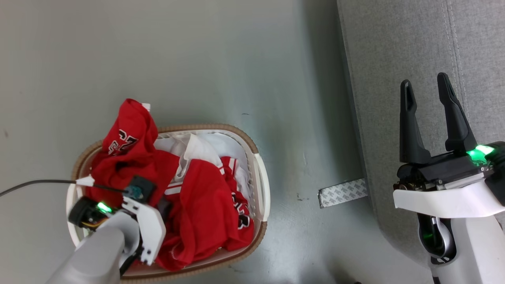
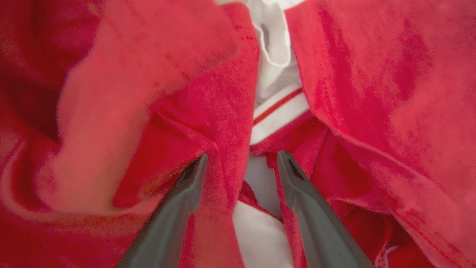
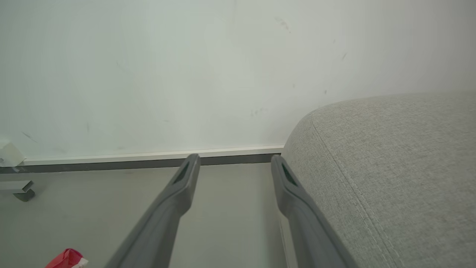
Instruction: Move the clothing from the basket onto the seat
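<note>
Left gripper (image 2: 241, 155), nearest the lens: two long dark tapered fingers set apart, their tips pressed into the clothing (image 2: 208, 111) and straddling a raised red fold without clamping it. The fabric is soft, matte and crumpled, red with white bands and a thin red stripe. From the head view the clothing (image 1: 197, 197) fills the basket (image 1: 213, 127), a white perforated plastic tub with rounded corners and a brown woven-look rim. One jersey with black-and-white numerals hangs over the rim at the basket's far left corner. A thin black cable (image 1: 39, 182) crosses the basket's left edge toward the left wrist. The basket stands on a smooth, pale grey-green floor (image 1: 236, 59), well apart from the seat (image 1: 394, 59). A patterned tape strip (image 1: 342, 192) lies on the floor against the seat's near edge. Right gripper (image 1: 424, 79): fingers spread, holding nothing, poised above the seat's left edge. The seat (image 3: 390, 156) is light-grey woven upholstery, rounded, with a stitched seam. Behind it stands a plain pale wall (image 3: 186, 74) with a baseboard (image 3: 148, 156).
</note>
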